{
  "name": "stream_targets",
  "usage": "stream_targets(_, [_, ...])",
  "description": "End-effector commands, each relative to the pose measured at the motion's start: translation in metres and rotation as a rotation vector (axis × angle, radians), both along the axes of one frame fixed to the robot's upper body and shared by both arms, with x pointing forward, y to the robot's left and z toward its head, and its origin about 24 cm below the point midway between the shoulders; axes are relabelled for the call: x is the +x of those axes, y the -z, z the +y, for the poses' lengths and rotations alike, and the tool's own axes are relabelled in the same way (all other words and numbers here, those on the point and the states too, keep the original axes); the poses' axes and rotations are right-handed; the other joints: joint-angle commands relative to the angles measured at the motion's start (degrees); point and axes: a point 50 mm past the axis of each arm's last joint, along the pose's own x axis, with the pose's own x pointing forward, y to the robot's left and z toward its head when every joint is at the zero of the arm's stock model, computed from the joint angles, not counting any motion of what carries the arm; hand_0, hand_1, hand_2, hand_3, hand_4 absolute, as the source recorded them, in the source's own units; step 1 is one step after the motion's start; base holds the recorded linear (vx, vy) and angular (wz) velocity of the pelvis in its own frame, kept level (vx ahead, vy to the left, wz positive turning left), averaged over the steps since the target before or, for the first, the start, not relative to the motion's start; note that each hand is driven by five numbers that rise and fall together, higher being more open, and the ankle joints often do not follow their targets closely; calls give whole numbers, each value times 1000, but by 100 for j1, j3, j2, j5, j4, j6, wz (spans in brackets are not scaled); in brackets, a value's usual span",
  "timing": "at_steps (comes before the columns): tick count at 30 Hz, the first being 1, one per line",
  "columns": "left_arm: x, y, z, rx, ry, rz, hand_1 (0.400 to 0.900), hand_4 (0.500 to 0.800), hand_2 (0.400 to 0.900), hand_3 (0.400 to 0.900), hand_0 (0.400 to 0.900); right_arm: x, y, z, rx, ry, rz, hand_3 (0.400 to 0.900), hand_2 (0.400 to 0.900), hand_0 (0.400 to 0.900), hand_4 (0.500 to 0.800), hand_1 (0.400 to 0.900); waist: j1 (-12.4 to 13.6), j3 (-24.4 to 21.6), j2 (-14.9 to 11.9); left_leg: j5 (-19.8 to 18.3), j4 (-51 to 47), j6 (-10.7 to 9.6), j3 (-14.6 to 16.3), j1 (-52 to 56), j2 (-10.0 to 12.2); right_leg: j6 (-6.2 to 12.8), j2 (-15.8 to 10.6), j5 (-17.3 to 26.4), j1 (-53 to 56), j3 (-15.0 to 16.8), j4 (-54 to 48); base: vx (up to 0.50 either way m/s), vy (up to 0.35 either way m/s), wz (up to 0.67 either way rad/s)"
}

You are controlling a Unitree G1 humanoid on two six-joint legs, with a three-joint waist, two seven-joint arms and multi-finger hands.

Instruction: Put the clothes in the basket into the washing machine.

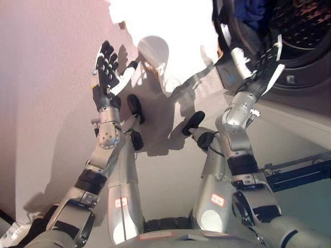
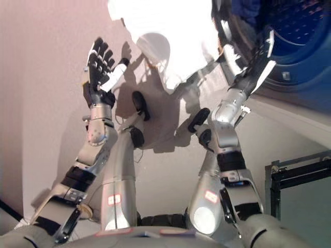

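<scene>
The washing machine stands at the upper right with its round opening facing me and the perforated drum in view. A dark blue cloth lies inside the opening at its upper left; it also shows in the right eye view. My right hand is raised at the lower left rim of the opening, fingers straight, holding nothing. My left hand is raised at the upper left over the floor, fingers spread and empty. No basket is in view.
A black metal frame stands low at the right, beside my right arm. A bright sunlit patch lies on the pale floor between the hands.
</scene>
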Motion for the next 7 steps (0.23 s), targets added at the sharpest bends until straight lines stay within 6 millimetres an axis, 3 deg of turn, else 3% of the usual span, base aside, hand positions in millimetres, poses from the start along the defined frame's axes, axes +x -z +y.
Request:
stream_targets(1, [-7, 24, 7, -49, 16, 42, 900, 800, 900, 900, 900, -7, 16, -5, -1, -106, -8, 900, 900, 900, 800, 900, -131, -1001, -161, -1298, 131, -353, -181, 1180, 128, 800, 245, 844, -98, -230, -785, 123, 30, -17])
stream_targets(7, [-14, 72, 11, -67, 26, 227, 900, 800, 900, 900, 900, -12, 84, 0, 91, -222, 254, 900, 900, 900, 800, 900, -107, -1152, -222, -924, -1164, -525, 97, 3074, 9, 941, 612, 1277, 1667, -472, -2145, 143, 25, -9])
